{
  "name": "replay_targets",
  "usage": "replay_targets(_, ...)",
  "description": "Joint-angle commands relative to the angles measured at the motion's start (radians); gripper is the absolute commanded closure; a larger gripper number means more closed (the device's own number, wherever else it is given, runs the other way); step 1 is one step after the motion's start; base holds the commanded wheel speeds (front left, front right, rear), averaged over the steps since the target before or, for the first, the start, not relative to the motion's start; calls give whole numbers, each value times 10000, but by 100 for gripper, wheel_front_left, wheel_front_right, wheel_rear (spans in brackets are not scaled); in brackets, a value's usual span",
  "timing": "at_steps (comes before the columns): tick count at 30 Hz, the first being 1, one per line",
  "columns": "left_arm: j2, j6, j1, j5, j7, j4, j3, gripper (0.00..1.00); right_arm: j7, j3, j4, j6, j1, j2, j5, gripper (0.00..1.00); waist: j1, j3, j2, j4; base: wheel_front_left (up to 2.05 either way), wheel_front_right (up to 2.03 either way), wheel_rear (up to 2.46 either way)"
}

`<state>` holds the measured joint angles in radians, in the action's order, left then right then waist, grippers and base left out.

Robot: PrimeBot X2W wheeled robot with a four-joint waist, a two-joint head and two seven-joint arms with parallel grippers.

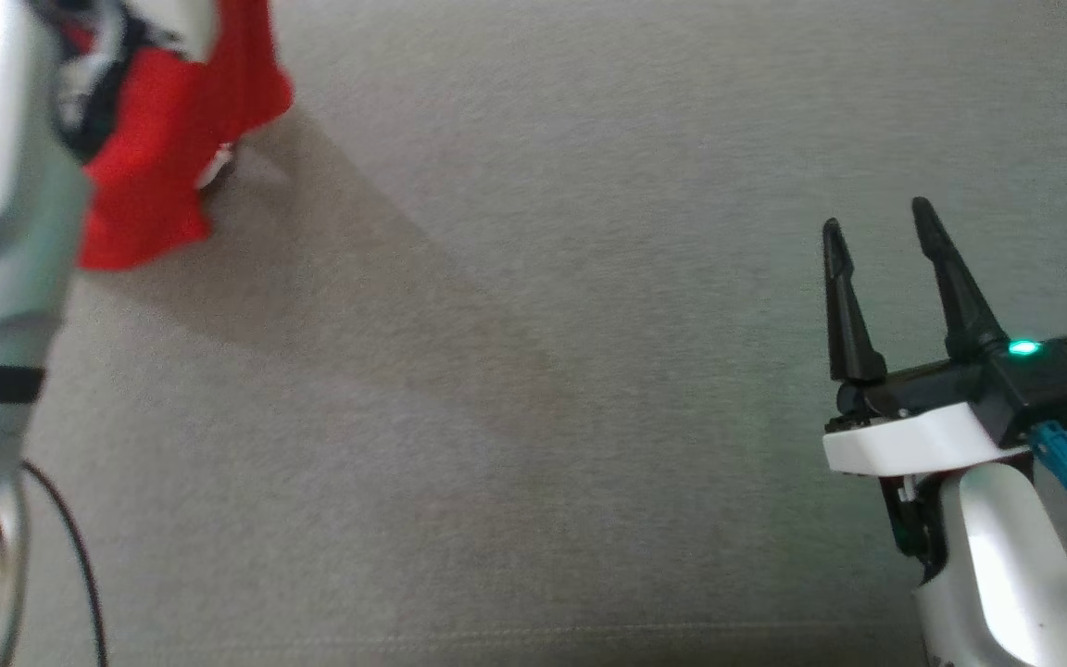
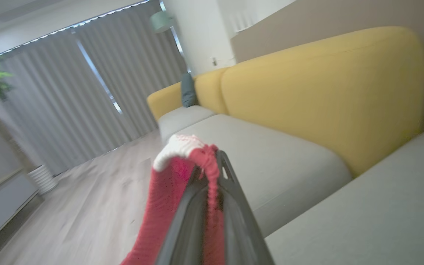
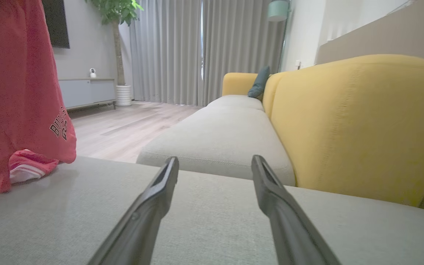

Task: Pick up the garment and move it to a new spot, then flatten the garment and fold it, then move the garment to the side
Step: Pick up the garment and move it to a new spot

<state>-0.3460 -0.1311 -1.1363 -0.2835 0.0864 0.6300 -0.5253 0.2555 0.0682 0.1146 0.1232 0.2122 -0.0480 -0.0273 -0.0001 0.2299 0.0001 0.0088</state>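
Head view: one red garment [image 1: 163, 139] hangs at the far left, pinched in the closed left claw [image 2: 214, 159], its lower hem touching the grey sofa seat [image 1: 543, 371]. The right claw [image 1: 876, 213] sits near the right with its jaws spread and nothing between them, well apart from the cloth. By my reading, the pick-up is done and the carry to a new spot is under way; flattening, folding and setting aside remain. Count: one garment, two claws.
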Motion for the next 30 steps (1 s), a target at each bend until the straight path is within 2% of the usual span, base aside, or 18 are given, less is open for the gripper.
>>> replay_targets(1,-286,14,-523,-75,-76,-426,183,100,63,163,-285,75,49,-22,61,0,1,-398,-1,-449,0,0,0)
replay_targets(7,296,7,-770,-466,-402,-2170,-968,100,63,294,-324,75,-10,-22,388,0,1,-505,-1,-1417,0,0,0)
replay_targets(14,754,5,-719,-958,-265,-2907,-1367,100,63,298,-446,75,97,-22,574,0,1,-71,-1,-2023,0,0,0)
replay_targets(21,720,275,1349,-1743,166,-2567,-1316,100,63,26,-536,75,192,-22,618,0,1,320,-1,-1973,0,0,0)
replay_targets(30,893,1023,4605,-2844,1227,-1279,-923,100,63,-387,-362,75,206,-22,480,0,1,551,-1,-1457,0,0,0)
